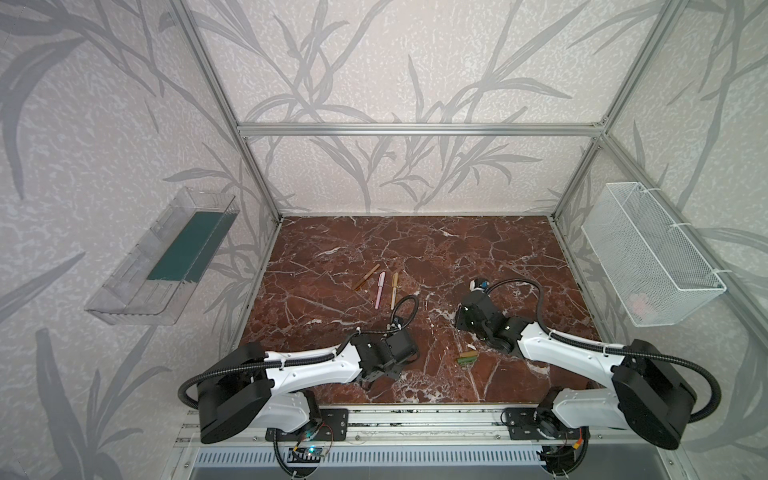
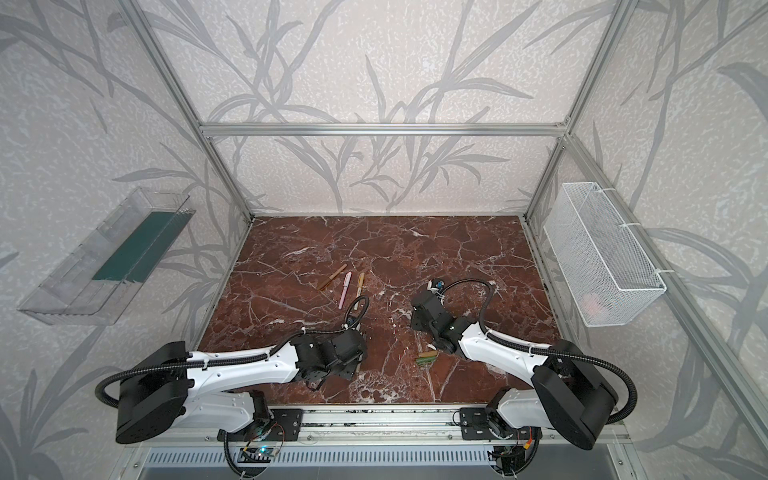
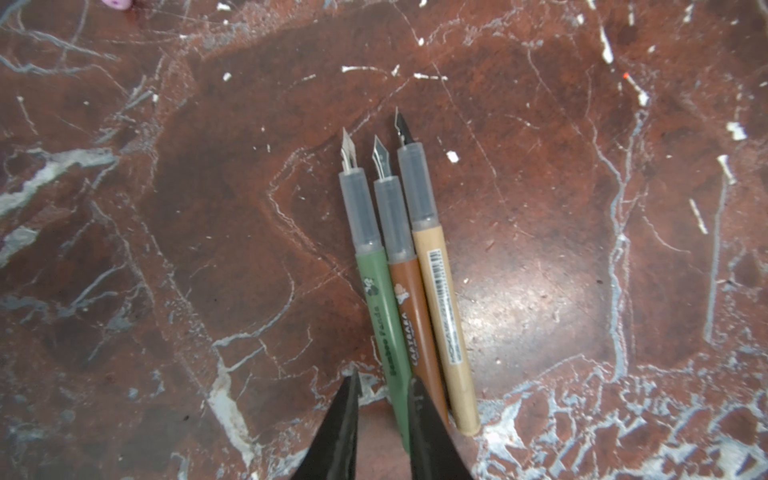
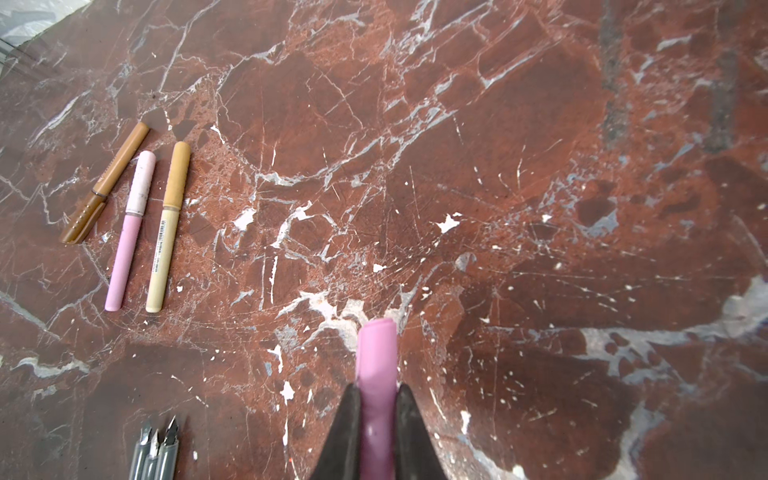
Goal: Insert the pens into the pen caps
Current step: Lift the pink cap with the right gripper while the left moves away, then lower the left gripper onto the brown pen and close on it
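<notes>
Left gripper [image 3: 384,378] ajar astride "Bamboo Panda" pen [image 3: 380,307]; right gripper [image 4: 378,387] tight on pink cap [image 4: 377,353].

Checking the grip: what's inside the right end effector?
The right end effector clamps a pink pen cap; its front sticks out, its rear is hidden behind the fingers.
</notes>
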You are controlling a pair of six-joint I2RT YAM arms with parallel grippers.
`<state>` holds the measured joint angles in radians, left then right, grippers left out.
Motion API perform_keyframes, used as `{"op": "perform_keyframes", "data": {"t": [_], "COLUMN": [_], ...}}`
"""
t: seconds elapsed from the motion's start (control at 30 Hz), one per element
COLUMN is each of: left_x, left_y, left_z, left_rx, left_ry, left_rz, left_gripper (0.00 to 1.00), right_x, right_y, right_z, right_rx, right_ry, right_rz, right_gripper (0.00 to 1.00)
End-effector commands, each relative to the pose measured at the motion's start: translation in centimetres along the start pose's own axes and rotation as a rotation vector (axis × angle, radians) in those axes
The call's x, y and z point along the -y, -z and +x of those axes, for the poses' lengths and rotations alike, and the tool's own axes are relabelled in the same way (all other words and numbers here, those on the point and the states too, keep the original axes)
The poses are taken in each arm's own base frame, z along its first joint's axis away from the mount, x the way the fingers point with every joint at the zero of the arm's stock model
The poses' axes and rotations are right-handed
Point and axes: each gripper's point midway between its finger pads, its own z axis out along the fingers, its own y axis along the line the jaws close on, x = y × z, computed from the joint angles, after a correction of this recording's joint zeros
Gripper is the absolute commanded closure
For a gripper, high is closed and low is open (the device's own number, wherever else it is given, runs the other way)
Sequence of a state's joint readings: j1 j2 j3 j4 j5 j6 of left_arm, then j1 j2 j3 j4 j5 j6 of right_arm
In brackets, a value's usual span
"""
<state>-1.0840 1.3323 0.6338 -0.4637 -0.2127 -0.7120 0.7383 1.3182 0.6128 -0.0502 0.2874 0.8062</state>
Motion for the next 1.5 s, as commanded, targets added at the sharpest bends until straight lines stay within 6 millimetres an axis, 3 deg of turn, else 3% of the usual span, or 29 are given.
{"op": "perform_keyframes", "data": {"t": [0.0, 0.37, 0.57, 0.87, 1.2, 1.47], "left_x": [-0.4, -0.2, -0.5, -1.5, -0.9, -0.4], "left_y": [0.0, -0.9, -1.1, -1.6, -2.4, -1.8], "left_z": [-0.5, -1.1, -1.2, -0.9, -0.3, 0.4], "left_rx": [0.009, 0.002, -0.006, -0.035, -0.059, -0.077], "left_ry": [0.007, -0.011, -0.015, -0.014, -0.014, -0.001], "left_rz": [-0.047, -0.094, -0.125, -0.210, -0.182, -0.122], "left_gripper": [0.77, 0.78, 0.72, 0.69, 0.71, 0.73], "right_x": [-0.1, 0.3, 0.4, 0.8, 0.9, 0.8], "right_y": [0.4, 0.9, 1.2, 1.3, 1.4, 1.5], "right_z": [-0.7, -0.8, -0.9, -0.6, -0.7, -0.7], "right_rx": [0.028, 0.039, 0.043, 0.044, 0.049, 0.046], "right_ry": [0.005, 0.007, 0.009, 0.008, 0.009, 0.008], "right_rz": [-0.003, 0.002, 0.001, 0.004, 0.006, 0.002], "right_gripper": [0.98, 0.98, 0.98, 0.98, 0.97, 0.97]}}
